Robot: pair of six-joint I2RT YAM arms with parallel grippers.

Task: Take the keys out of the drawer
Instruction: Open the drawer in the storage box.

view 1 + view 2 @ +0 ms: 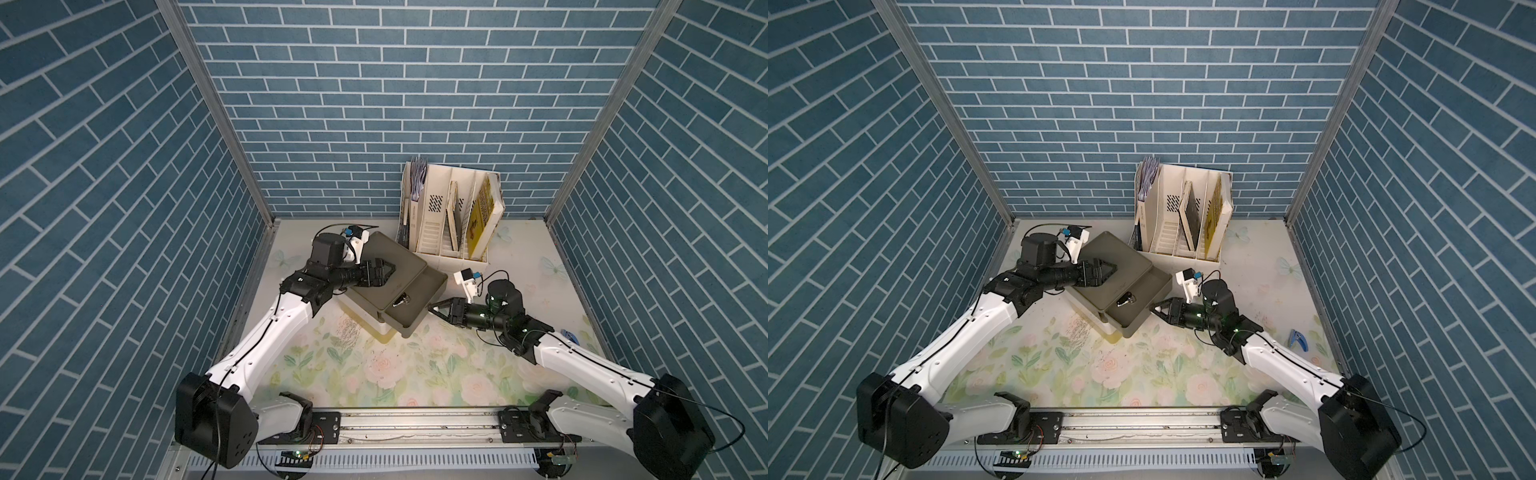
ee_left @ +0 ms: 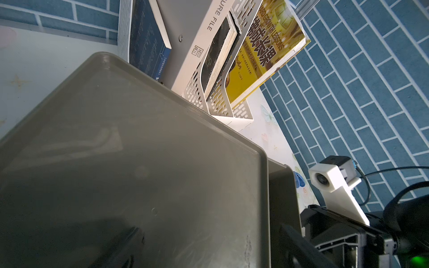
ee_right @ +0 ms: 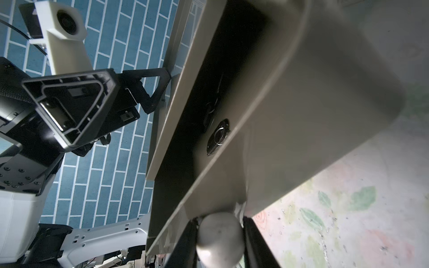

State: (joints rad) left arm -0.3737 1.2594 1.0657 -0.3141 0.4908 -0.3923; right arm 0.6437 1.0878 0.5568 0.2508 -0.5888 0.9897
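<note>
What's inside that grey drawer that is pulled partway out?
One bunch of keys with a black fob lies on the floor of the drawer. The back of the drawer sits under the cabinet top, so anything there is hidden.

in both top views our left arm (image 1: 266, 336) runs from the lower left corner up toward the middle of the frame. its wrist is bent level, and our left gripper (image 1: 390, 270) points right with its jaws spread apart. our right arm (image 1: 582, 365) stretches from the lower right corner, wrist held low, and our right gripper (image 1: 432, 308) points left, just right of centre. in the right wrist view its fingers (image 3: 255, 243) are closed on either side of a round knob (image 3: 220, 234) at the bottom edge.
</note>
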